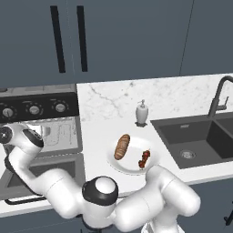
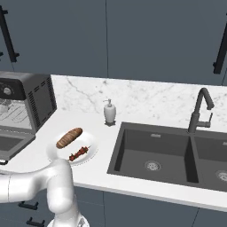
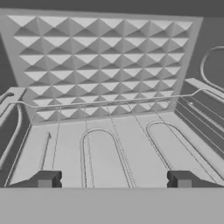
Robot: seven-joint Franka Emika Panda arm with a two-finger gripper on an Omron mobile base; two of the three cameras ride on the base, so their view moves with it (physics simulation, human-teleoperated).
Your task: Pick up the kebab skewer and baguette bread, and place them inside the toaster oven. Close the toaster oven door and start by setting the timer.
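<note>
The toaster oven (image 1: 50, 113) (image 2: 31, 95) stands at the counter's left end with the toaster oven door (image 1: 68, 164) (image 2: 11, 146) dropped open. My arm reaches into it. In the hand view my gripper (image 3: 114, 179) is open, its fingertips (image 3: 47, 179) wide apart with nothing between them, just above the wire rack (image 3: 105, 148) and facing the studded back wall (image 3: 105, 61). To the right of the oven a white plate (image 1: 133, 157) (image 2: 55, 153) carries the golden-brown baguette bread (image 1: 122, 146) (image 2: 69, 138) and the kebab skewer (image 1: 144, 158) (image 2: 79, 153), lying side by side.
A soap dispenser (image 1: 142, 113) (image 2: 110, 111) stands behind the plate. A dark double sink (image 1: 200, 136) (image 2: 155, 150) with a black faucet (image 1: 220, 95) (image 2: 201, 111) lies to the right. Dark cabinets hang above the marble backsplash.
</note>
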